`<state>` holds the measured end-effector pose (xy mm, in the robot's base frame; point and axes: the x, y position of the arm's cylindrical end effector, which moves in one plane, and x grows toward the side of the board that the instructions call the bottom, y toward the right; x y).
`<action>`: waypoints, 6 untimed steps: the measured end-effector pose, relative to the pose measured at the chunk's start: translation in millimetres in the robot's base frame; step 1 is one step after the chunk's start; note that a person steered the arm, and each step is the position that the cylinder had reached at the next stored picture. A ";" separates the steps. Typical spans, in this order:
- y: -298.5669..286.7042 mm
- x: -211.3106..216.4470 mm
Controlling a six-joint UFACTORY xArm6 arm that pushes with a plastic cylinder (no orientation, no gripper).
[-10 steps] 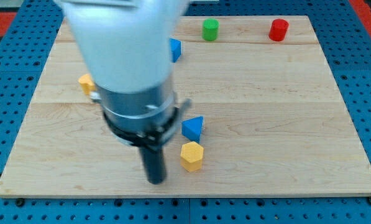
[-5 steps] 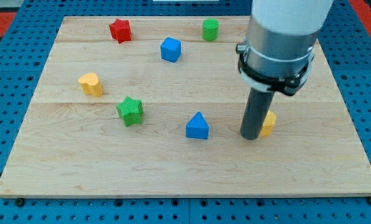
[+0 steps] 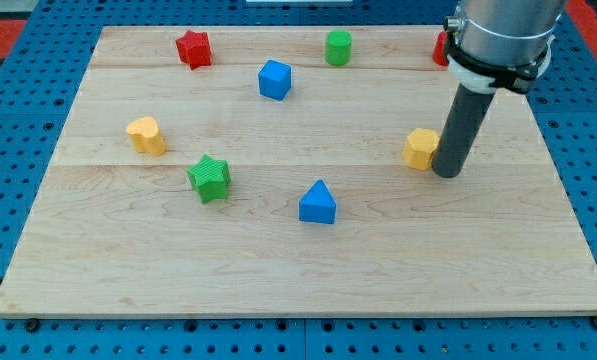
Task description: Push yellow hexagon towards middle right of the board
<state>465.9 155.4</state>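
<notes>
Mostly hidden: the red block at the upper right of the frame sits behind the arm, so only a sliver of its left side shows and its shape cannot be told.
Cut off: the arm runs out of the top of the frame; only its grey collar and the dark rod below it show.
Partly covered: the yellow hexagon has its right edge behind the rod (whether the two touch there cannot be told).
My tip: my tip rests on the board just right of the yellow hexagon, right of centre in the frame; the arm carries no pincer, so there is nothing to call released or clenched.
Task block: the yellow hexagon lies right of the board's middle, about halfway up, well clear of the right edge.
Other blocks: red star upper left, green cylinder top centre, blue cube below and between them, yellow heart at left, green star lower left of centre, blue triangle below centre.
Surface: a pale wooden board with a seam line near its top edge.
Surroundings: a blue pegboard table dotted with holes frames the board; a strip of red shows in the upper left corner.
</notes>
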 end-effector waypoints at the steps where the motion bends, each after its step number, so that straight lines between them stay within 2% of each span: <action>1: -30.7 9.9; 3: -21.2 -35.0; 4: 0.7 -41.7; 6: -30.5 -36.1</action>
